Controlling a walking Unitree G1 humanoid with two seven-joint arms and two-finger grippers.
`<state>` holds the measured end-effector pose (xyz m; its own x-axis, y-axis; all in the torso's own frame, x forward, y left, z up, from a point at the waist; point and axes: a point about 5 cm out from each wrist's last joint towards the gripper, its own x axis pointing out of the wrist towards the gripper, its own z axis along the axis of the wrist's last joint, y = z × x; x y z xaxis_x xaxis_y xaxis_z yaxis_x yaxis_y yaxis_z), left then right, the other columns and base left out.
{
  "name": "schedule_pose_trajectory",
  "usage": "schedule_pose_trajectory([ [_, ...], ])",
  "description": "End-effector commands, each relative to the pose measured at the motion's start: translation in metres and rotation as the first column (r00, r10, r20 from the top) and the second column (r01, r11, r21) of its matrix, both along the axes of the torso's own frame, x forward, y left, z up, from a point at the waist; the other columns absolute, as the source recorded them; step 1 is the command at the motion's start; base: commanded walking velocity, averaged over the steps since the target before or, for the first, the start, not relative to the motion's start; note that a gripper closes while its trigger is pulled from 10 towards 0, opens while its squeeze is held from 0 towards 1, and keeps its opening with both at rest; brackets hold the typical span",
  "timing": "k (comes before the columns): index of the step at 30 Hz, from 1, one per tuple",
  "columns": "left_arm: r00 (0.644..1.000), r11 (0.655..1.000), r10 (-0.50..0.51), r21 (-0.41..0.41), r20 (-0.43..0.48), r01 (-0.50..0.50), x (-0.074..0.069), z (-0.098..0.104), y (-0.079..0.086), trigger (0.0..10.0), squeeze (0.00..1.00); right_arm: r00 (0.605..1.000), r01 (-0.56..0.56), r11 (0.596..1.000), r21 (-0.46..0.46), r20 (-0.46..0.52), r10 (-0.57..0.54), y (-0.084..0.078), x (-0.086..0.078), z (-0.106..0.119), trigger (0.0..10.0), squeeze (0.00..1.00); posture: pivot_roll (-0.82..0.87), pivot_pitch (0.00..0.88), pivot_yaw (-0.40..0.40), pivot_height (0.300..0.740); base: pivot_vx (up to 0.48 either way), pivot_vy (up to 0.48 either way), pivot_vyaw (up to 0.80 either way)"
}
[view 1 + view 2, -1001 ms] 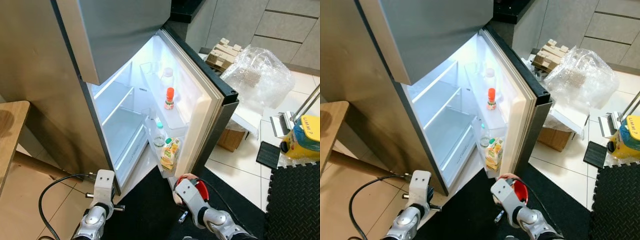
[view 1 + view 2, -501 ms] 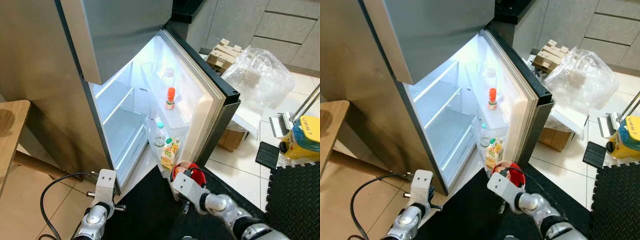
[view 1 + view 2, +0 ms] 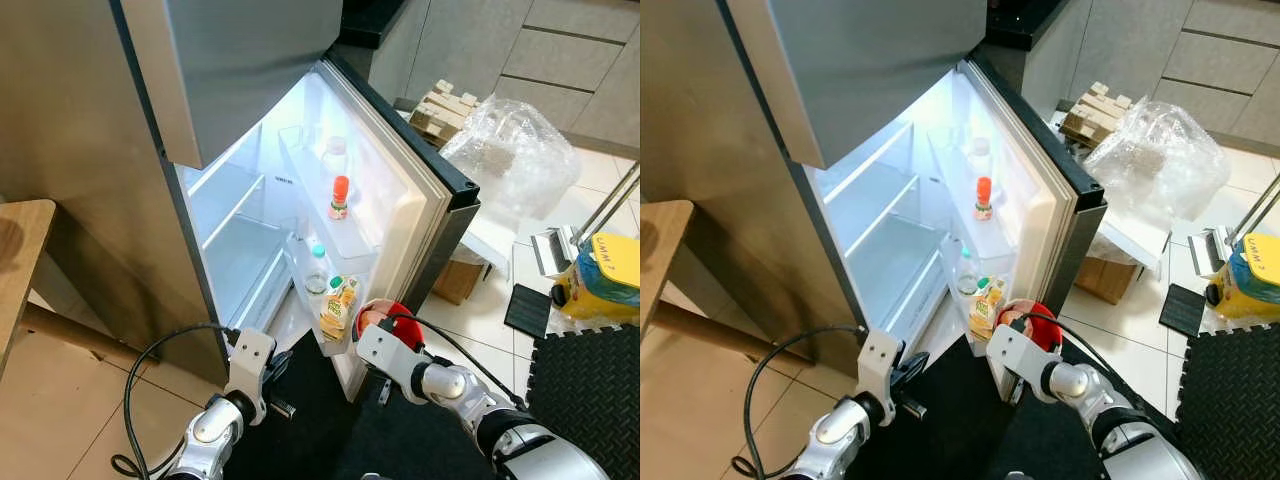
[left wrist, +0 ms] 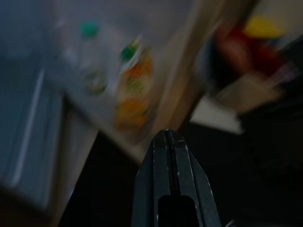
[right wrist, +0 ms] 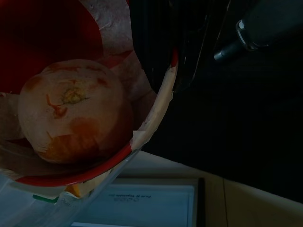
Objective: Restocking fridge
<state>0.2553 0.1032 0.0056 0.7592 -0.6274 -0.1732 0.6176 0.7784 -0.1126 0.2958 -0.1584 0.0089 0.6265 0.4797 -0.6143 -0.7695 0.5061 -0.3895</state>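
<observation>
The fridge stands open, its door (image 3: 425,195) swung to the right. The door shelves carry an orange-capped bottle (image 3: 340,197), a teal-capped bottle (image 3: 317,268) and a juice carton (image 3: 340,305). My right gripper (image 3: 388,345) is shut on a red bowl (image 3: 394,312), level with the lowest door shelf and just right of the carton. In the bowl (image 5: 57,28) lies a round orange-brown fruit or onion (image 5: 75,111) under a loose wrap. My left gripper (image 3: 278,362) is shut and empty, low before the fridge's bottom compartment. The left wrist view has the carton (image 4: 135,90) blurred ahead.
A wooden table (image 3: 15,260) stands at the left. Right of the door are a bubble-wrap bundle (image 3: 510,150), a cardboard box (image 3: 458,280) and a yellow machine (image 3: 605,280). A black mat (image 3: 590,400) covers the floor on the right. A black cable (image 3: 150,365) loops by my left arm.
The right gripper has carried the red bowl up and forward to the lower door shelf. The left arm has swung right and forward toward the fridge's base.
</observation>
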Motion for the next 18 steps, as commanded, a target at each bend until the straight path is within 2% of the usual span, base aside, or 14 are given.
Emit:
schedule_pose_trajectory([
  [1,0.998,0.998,-0.059,-0.037,0.002,0.059,-0.003,0.002,-0.009,10.0,0.0,0.999,0.006,1.0,0.011,0.035,-0.006,0.0,0.003,0.004,10.0,0.0,-0.16,0.088,-0.04,0.7,0.0,0.0,0.0],
  [6,0.998,0.997,-0.07,-0.037,0.009,0.07,-0.002,0.004,-0.009,10.0,0.0,0.999,0.006,1.0,0.008,0.04,-0.006,0.0,0.004,0.005,10.0,0.0,-0.16,0.088,-0.04,0.7,0.0,0.0,0.0],
  [8,0.994,0.993,-0.101,-0.049,0.035,0.103,0.0,0.01,-0.012,10.0,0.0,0.985,0.135,0.99,-0.031,0.11,-0.131,-0.017,0.013,0.011,10.0,0.0,-0.16,0.089,-0.039,0.7,0.0,0.0,0.0],
  [9,0.994,0.993,-0.101,-0.049,0.035,0.103,0.0,0.01,-0.012,10.0,0.0,0.985,0.135,0.99,-0.031,0.11,-0.131,-0.017,0.013,0.011,10.0,0.0,-0.16,0.089,-0.039,0.7,0.0,0.0,0.0],
  [11,0.991,0.99,-0.124,-0.058,0.042,0.126,0.0,0.012,-0.013,10.0,0.0,0.964,0.229,0.973,-0.04,0.146,-0.221,-0.03,0.017,0.016,10.0,0.0,-0.16,0.089,-0.038,0.7,0.0,0.0,0.0],
  [12,0.991,0.99,-0.124,-0.058,0.042,0.126,0.0,0.012,-0.013,10.0,0.0,0.964,0.229,0.973,-0.04,0.146,-0.221,-0.03,0.017,0.016,10.0,0.0,-0.16,0.089,-0.038,0.7,0.0,0.0,0.0],
  [16,0.988,0.987,-0.146,-0.068,0.043,0.148,-0.002,0.014,-0.013,10.0,0.0,0.886,0.434,0.894,-0.111,0.23,-0.402,-0.069,0.021,0.023,10.0,0.0,-0.16,0.091,-0.038,0.7,0.0,0.0,0.0],
  [18,0.988,0.986,-0.151,-0.068,0.041,0.153,-0.004,0.013,-0.013,10.0,0.0,0.845,0.511,0.853,-0.108,0.243,-0.476,-0.083,0.02,0.025,10.0,0.0,-0.16,0.094,-0.036,0.7,0.0,0.0,0.0],
])
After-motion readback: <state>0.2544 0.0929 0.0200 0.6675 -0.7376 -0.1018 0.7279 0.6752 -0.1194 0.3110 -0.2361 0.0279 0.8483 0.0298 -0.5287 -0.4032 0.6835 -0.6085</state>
